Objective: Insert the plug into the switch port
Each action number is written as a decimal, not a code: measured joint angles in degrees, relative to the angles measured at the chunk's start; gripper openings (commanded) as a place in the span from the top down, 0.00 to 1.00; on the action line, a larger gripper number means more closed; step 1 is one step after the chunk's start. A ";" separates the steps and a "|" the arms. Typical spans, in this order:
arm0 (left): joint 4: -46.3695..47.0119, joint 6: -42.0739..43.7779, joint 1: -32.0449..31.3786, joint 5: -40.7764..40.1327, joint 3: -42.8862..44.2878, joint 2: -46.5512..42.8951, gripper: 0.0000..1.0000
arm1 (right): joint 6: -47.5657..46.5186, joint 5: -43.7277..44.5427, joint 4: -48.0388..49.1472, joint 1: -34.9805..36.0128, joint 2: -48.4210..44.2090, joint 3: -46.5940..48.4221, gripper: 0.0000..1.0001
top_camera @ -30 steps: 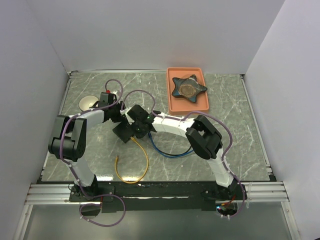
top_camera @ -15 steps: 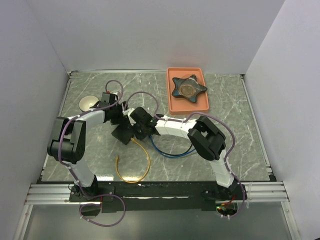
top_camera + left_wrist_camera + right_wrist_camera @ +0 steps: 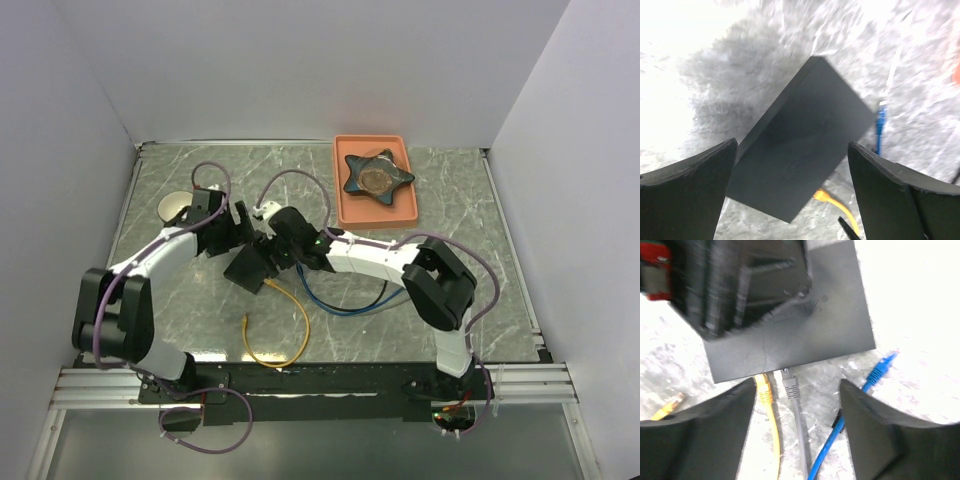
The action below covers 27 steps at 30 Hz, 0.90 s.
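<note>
The black switch box (image 3: 790,325) lies flat on the marble table. A yellow plug (image 3: 763,388) and a grey plug (image 3: 789,383) meet its near long edge side by side; the ports themselves are hidden under that edge. A blue plug (image 3: 882,367) lies loose to the right. My right gripper (image 3: 797,383) is open just behind the grey plug, touching nothing. My left gripper (image 3: 792,145) hovers open above the box (image 3: 800,155), clear of its sides. In the top view the left gripper (image 3: 238,232) and right gripper (image 3: 272,250) meet over the box (image 3: 252,268).
An orange tray (image 3: 345,210) at the back right holds a dark star-shaped object (image 3: 377,176). A pale round roll (image 3: 175,205) sits at the back left. Yellow cable (image 3: 290,340) and blue cable (image 3: 340,305) loop across the table in front of the box.
Both grippers have opened. The left arm swung back to the left, the right gripper rose, and the yellow cable loop moved slightly right.
</note>
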 measured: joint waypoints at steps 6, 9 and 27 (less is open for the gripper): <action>1.79 -1.27 0.00 -1.92 -2.29 -8.63 0.01 | 0.57 1.77 -1.05 -0.07 -5.66 -1.88 0.01; 4.00 -1.97 0.00 -1.90 -4.61 -13.84 0.01 | 0.76 2.93 -2.38 -0.24 -9.14 -1.90 0.01; 26.01 -9.18 0.00 0.17 -21.88 -45.92 0.00 | 7.82 5.03 3.13 -5.84 -20.81 -16.74 0.01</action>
